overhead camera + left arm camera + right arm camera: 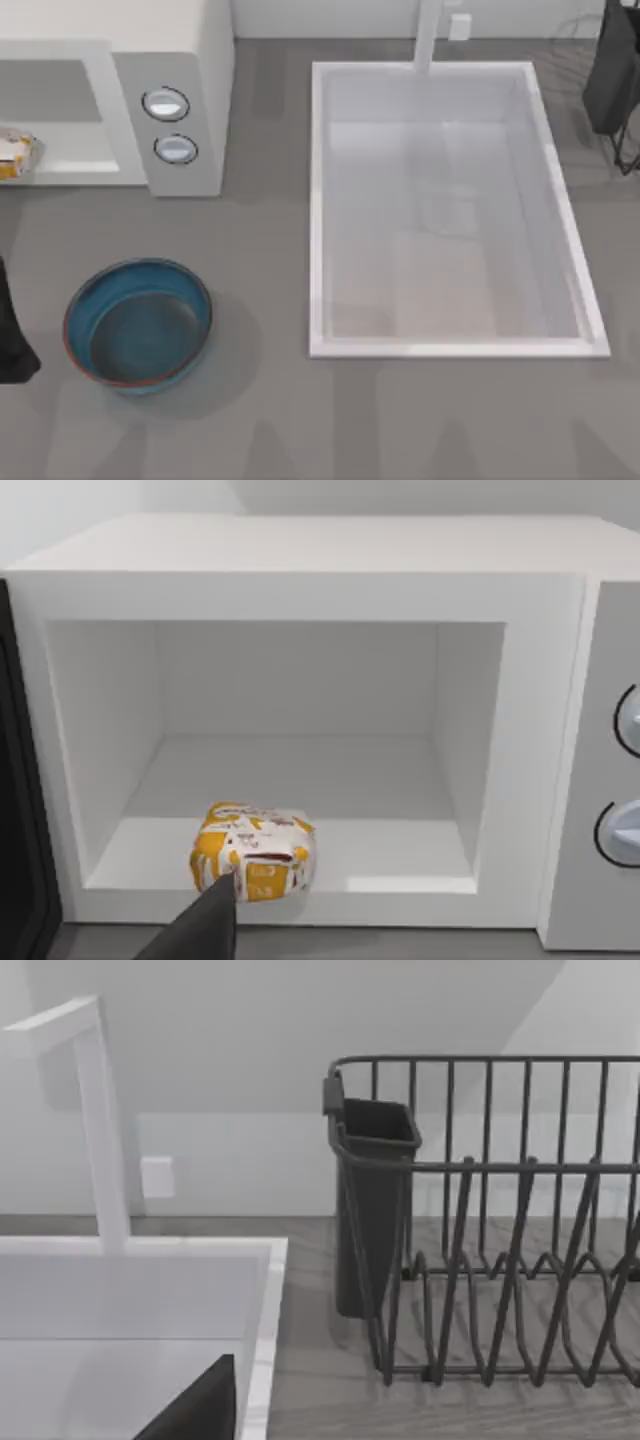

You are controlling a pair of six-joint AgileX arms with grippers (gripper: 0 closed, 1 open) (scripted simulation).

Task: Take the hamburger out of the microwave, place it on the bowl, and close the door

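While hamburger [254, 851] sits in microwave [300, 600] cavity, bowl [138, 322] sits on table.

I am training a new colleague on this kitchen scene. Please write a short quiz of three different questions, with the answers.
1. True or false: the hamburger lies inside the microwave.
2. What stands on the counter in front of the microwave? A) a blue bowl B) a red cup C) a pan
3. Fill in: to the right of the microwave there is a white ____.

Key: 1 true; 2 A; 3 sink
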